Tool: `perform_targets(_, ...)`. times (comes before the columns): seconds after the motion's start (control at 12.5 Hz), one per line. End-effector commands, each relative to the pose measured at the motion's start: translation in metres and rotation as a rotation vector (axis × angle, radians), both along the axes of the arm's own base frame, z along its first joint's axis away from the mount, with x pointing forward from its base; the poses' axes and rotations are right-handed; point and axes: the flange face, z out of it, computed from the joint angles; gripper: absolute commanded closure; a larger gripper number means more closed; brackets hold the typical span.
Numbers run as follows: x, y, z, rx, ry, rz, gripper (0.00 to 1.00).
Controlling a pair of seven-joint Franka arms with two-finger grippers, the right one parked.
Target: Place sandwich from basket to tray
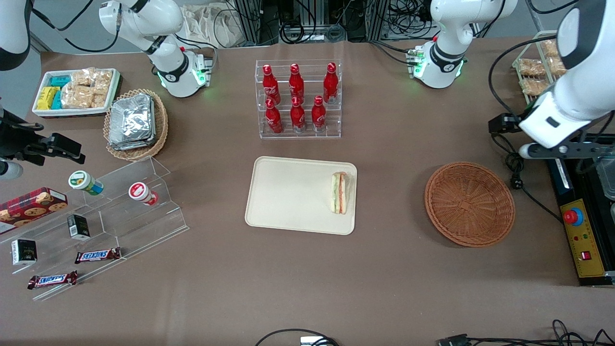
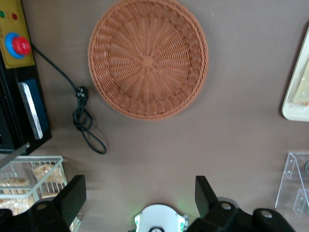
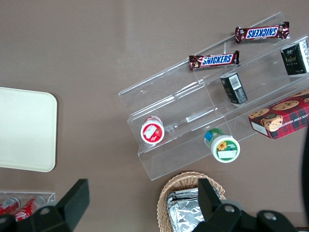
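The sandwich [image 1: 339, 192] lies on the tray [image 1: 288, 192], close against the tray's short rim on the side that faces the basket [image 1: 469, 203], with its orange-red and green filling layers showing along its length. The tray sits on the brown table nearer to the front camera than the clear rack of red bottles [image 1: 298, 98]. The basket stands apart from the tray toward the working arm's end of the table, and its woven bowl holds nothing. The left arm's gripper [image 2: 140, 195] hangs high above the table near the working arm's end, well clear of both basket and tray; its two dark fingers [image 2: 72, 195] stand wide apart with nothing between them. In the wrist view the basket [image 2: 148, 58] is seen whole, along with a corner of the tray [image 2: 297, 101]. A black cable [image 2: 84, 118] lies coiled on the table just beside the basket, near a yellow control box with a red button [image 1: 572, 217].
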Motion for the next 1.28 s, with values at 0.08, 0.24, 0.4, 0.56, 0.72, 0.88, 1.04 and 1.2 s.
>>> perform_targets(0.08,0.017,0.010,0.025,-0.033,-0.106,-0.016,0.00)
perform_targets(0.24,0.020,0.010,0.026,-0.034,-0.109,-0.016,0.00)
perform_targets(0.4,0.013,0.010,0.025,-0.029,-0.089,-0.014,0.00)
perform_targets(0.56,0.007,0.010,0.021,-0.026,-0.080,-0.014,0.00)
perform_targets(0.72,0.007,0.010,0.021,-0.027,-0.080,-0.015,0.00)
perform_targets(0.88,0.007,0.011,0.020,-0.026,-0.075,-0.014,0.00)
perform_targets(1.04,0.005,0.009,0.016,-0.025,-0.067,-0.016,0.00)
perform_targets(1.2,0.001,0.009,0.014,-0.023,-0.066,-0.017,0.00)
